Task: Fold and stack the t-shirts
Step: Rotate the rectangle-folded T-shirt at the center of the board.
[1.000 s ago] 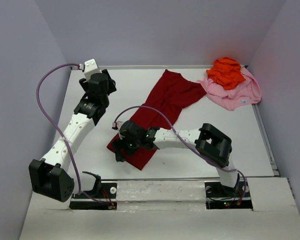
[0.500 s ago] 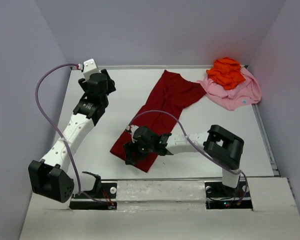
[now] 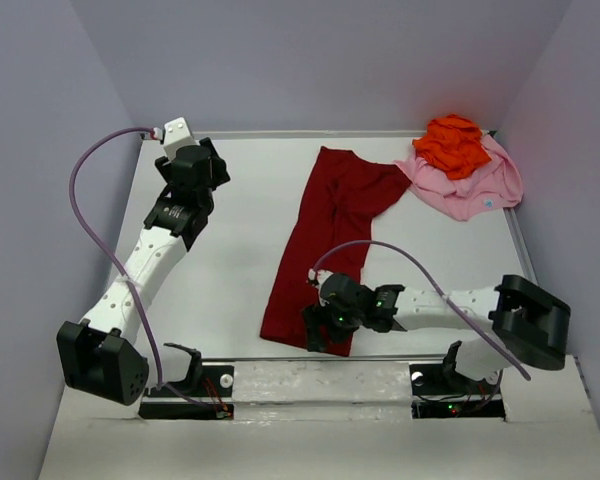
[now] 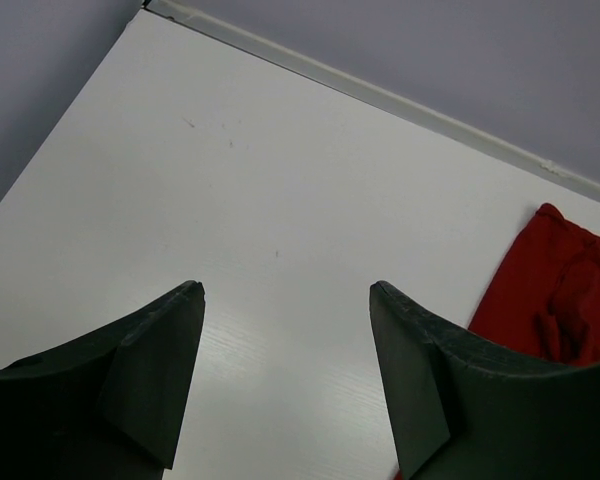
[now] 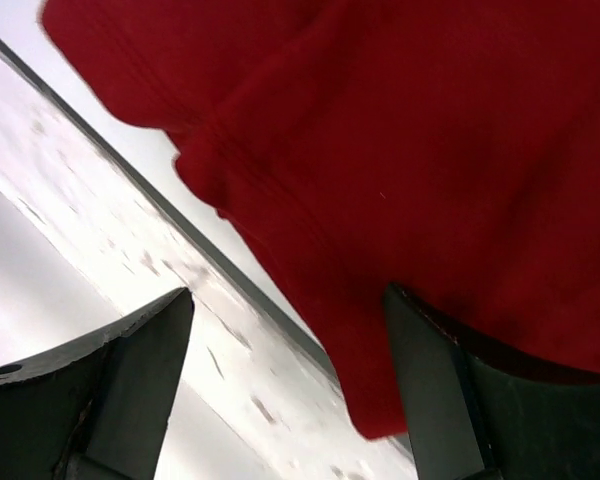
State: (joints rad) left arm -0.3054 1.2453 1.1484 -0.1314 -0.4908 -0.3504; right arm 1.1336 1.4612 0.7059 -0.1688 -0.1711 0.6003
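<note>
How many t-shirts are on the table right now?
3: dark red shirt in the centre; orange shirt bunched on pink shirt, far right corner. More could hide underneath.

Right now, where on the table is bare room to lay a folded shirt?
Bare table lies between the left arm and the dark red t-shirt, also right of it, nearer than the pink t-shirt. Crowded: far right corner, orange t-shirt on pink.

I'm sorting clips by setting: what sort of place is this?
Likely a robotics lab cell, not a home: a left arm and right arm bolted to a white table, plain lavender walls boxing it in, and a dark red t-shirt laid out on it.
</note>
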